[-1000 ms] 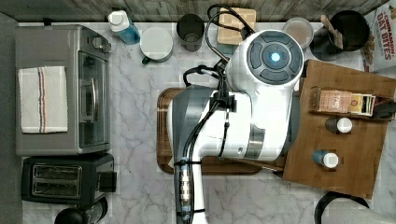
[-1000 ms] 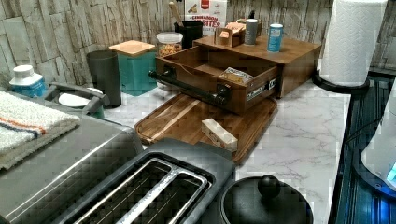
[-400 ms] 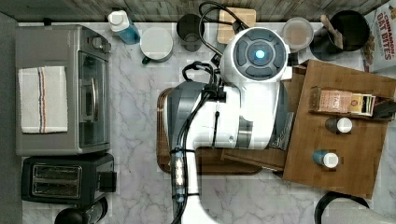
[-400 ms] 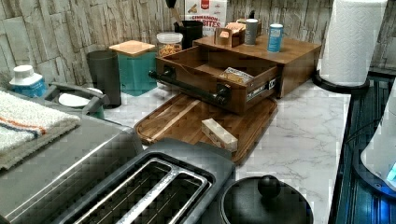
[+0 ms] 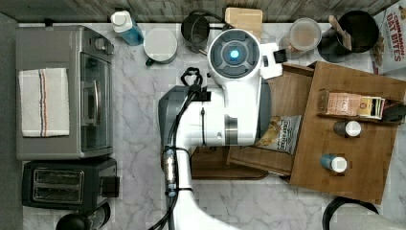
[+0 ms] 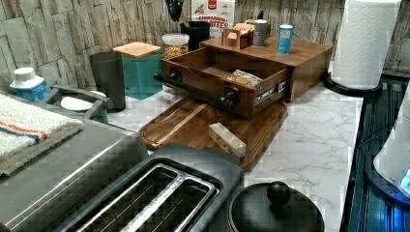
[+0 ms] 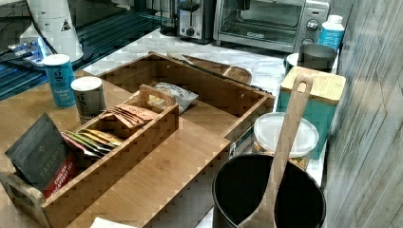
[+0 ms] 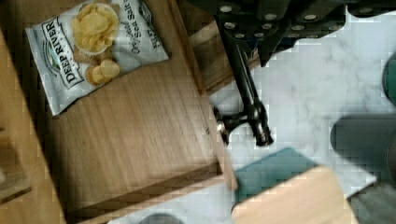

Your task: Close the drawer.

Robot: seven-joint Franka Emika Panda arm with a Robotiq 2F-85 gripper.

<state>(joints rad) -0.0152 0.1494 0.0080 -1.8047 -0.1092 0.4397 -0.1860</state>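
The drawer (image 6: 220, 79) stands pulled out of the cabinet (image 6: 300, 60), its long black bar handle (image 6: 193, 90) across the front. A chip bag (image 5: 280, 134) lies inside on the wooden floor (image 5: 289, 96). In the top view my white arm (image 5: 234, 52) hangs over the drawer's front end and hides the handle. The wrist view looks down on the drawer floor (image 8: 135, 130), the chip bag (image 8: 93, 42) and the handle (image 8: 247, 102), with my gripper (image 8: 268, 39) still high above the bar. In the right view the drawer (image 7: 209, 116) is open too.
A dark-brown tray (image 6: 193, 133) with a wooden block (image 6: 227, 140) lies under the drawer front. A teal canister (image 6: 140, 67) and a dark cup (image 6: 109, 77) stand beside the handle. Toaster oven (image 5: 62, 112) and toaster (image 5: 67, 184) sit at the top view's left. Bottles and a box rack top the cabinet (image 5: 354, 158).
My arm has swung toward the top view's left, uncovering the chip bag and more of the drawer floor. The drawer itself has not moved.
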